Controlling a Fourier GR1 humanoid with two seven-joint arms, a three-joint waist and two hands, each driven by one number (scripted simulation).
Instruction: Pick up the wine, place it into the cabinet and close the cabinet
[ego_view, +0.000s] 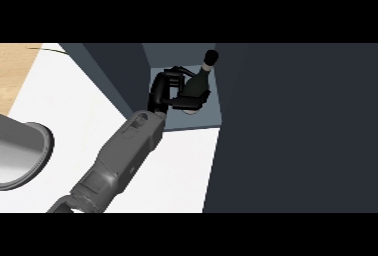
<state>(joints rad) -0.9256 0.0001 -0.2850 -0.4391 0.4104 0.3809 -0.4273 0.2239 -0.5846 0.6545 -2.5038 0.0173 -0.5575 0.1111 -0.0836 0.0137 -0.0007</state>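
The left hand (164, 91) reaches into the open cabinet (173, 124), fingers curled round the wine (200, 83). The bottle leans, its black cap towards the upper right, its base close to the cabinet's floor. A dark door (295, 125) fills the right side. A grey bowl (22, 150) sits at the white counter's (177, 170) left edge.

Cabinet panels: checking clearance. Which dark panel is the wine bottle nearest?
The wide right panel: the wine bottle is by its edge; the left hand gripping it lies between it and the narrower left panel.
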